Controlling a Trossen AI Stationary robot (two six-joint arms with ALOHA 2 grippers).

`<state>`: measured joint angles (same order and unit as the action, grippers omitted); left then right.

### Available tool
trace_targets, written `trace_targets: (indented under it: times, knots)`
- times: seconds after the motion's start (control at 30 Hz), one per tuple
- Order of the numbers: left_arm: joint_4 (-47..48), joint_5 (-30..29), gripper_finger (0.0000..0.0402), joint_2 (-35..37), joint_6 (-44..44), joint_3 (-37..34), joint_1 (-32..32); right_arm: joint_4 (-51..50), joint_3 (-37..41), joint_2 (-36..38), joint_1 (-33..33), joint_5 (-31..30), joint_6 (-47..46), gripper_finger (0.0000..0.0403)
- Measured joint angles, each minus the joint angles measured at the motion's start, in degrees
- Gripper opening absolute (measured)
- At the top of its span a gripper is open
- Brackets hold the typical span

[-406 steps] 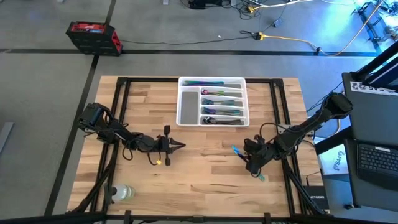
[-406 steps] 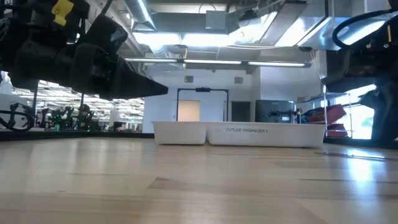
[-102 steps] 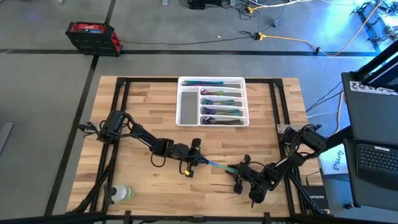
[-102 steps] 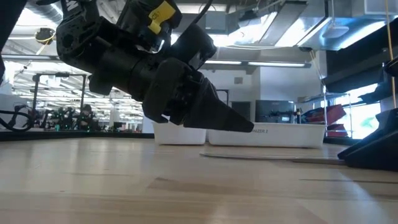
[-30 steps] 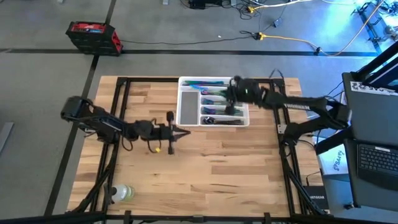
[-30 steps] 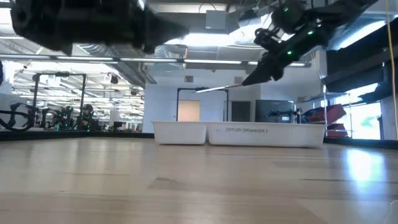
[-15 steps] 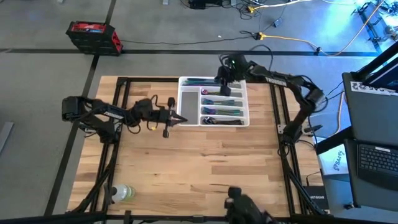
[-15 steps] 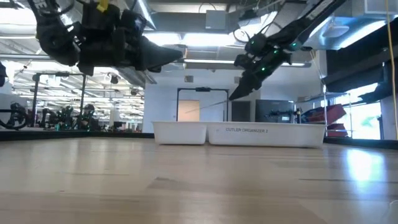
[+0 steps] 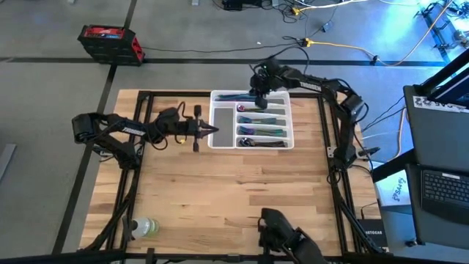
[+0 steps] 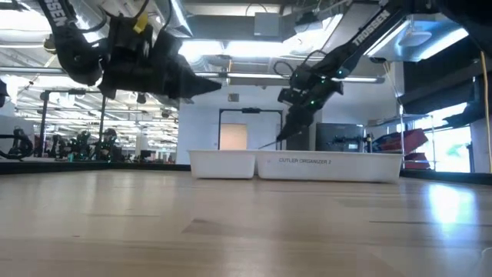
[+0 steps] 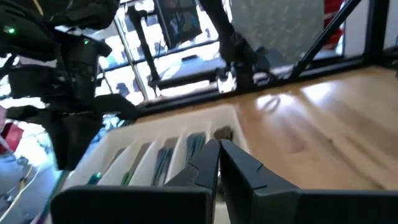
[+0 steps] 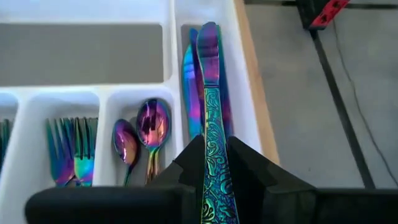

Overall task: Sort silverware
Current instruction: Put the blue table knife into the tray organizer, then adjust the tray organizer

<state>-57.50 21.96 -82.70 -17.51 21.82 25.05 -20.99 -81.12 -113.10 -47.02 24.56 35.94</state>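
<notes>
The white tray [image 9: 223,126] stands at the table's far middle, with iridescent forks [image 12: 68,149], spoons [image 12: 152,124] and knives [image 12: 189,81] lying in its compartments. My right gripper [image 9: 256,100] hangs over the tray's far long compartment, shut on one rainbow knife [image 12: 209,68]. In the low view that gripper [image 10: 294,127] stands above the tray [image 10: 307,165]. My left gripper [image 9: 211,130] hovers shut and empty at the tray's left edge, above the table [image 10: 204,83]; its wrist view shows the fingers [image 11: 217,149] closed, with the tray beyond them. My right gripper pinches the knife by its embossed handle [image 12: 211,127] between the two fingers, which lie along it. The fingers slant down from above. The blade [image 12: 208,46] points away from the fingers over the knives in the far compartment; whether its tip touches them, I cannot tell.
A clear plastic bottle [image 9: 145,227] lies at the table's near left corner. A dark object [image 9: 282,233] juts in at the near edge. Bare wood [image 9: 234,191] stretches between the tray and the near edge. A laptop [image 9: 443,187] sits right of the table.
My right gripper has moved with the knife across the tray toward its far left part and down; the knife has tipped from level to slanting down toward the far compartment. My left gripper has moved toward the far edge, up to the tray's left side.
</notes>
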Motion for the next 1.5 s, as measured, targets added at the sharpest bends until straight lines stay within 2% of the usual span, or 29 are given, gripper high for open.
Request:
trace_targets:
  times: [0.13,0.37,0.63,0.77,0.97,1.1,1.23,1.5]
  knots:
    - [3.07,-0.05,0.0,0.0,-3.86,0.39,0.68,0.08,-0.02,-1.54,0.02,-2.06,-0.5,0.0041]
    - [14.86,-0.26,0.0,-0.44,-11.64,5.19,0.93,4.34,-0.11,-1.94,0.12,-6.93,-4.0,0.0101]
    - [22.78,-2.91,0.0,-5.32,-18.51,11.12,0.95,4.44,-2.35,-0.15,0.17,-5.89,-7.63,0.0164]
    - [28.89,-2.95,0.0,-8.3,-22.17,13.75,0.41,4.48,-3.05,4.48,0.61,-5.23,-10.93,0.0163]
    - [35.91,-6.78,0.0,-9.35,-28.61,14.12,-2.23,-0.71,-3.1,12.35,4.09,-13.28,-14.24,0.0148]
    - [42.56,-6.37,0.0,-8.43,-31.26,14.14,-4.55,-6.54,-3.1,16.32,8.16,-17.9,-14.79,0.014]
    - [47.32,-6.35,0.0,-8.26,-30.38,14.96,-6.89,-11.0,-3.1,18.55,12.39,-22.03,-16.31,0.0132]
    - [59.24,-12.26,0.0,-6.0,-28.25,16.27,-11.62,-17.77,-3.02,19.15,18.49,-22.76,-21.39,0.0131]
